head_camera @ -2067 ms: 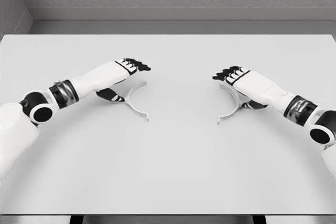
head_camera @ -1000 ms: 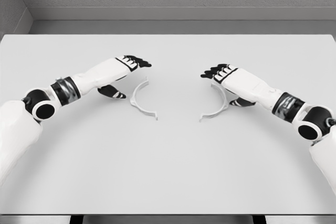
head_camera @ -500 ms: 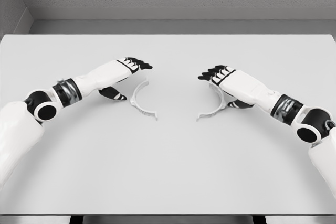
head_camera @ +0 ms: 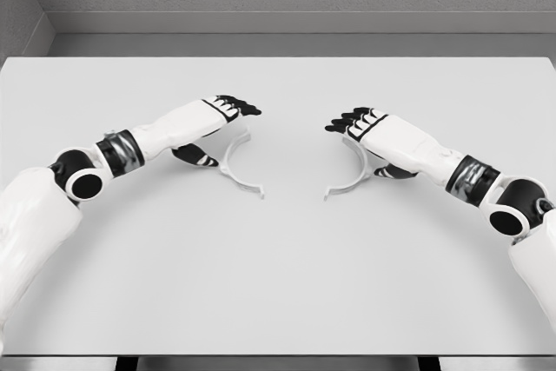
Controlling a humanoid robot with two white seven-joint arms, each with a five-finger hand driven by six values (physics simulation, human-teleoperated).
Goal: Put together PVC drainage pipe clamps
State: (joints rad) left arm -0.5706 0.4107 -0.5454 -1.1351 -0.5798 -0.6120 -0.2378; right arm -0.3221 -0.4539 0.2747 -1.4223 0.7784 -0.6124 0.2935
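Left hand (head_camera: pixel 221 115) arches over left clamp half (head_camera: pixel 236 168), fingers curled, thumb at the arc's outer side; whether it grips, cannot tell; right hand (head_camera: pixel 369 128) likewise over right clamp half (head_camera: pixel 354 169). Halves lie on table (head_camera: pixel 278 275), open sides facing, well apart. Risk: a loose hold lets a thin arc pivot, so ends misalign at mating. No legible writing.

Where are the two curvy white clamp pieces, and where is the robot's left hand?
left clamp half (head_camera: pixel 236 176): head view, on the curved band near its lower end.
right clamp half (head_camera: pixel 352 182): head view, on the lower curve of the band.
left hand (head_camera: pixel 219 119): head view, on the back of the hand.
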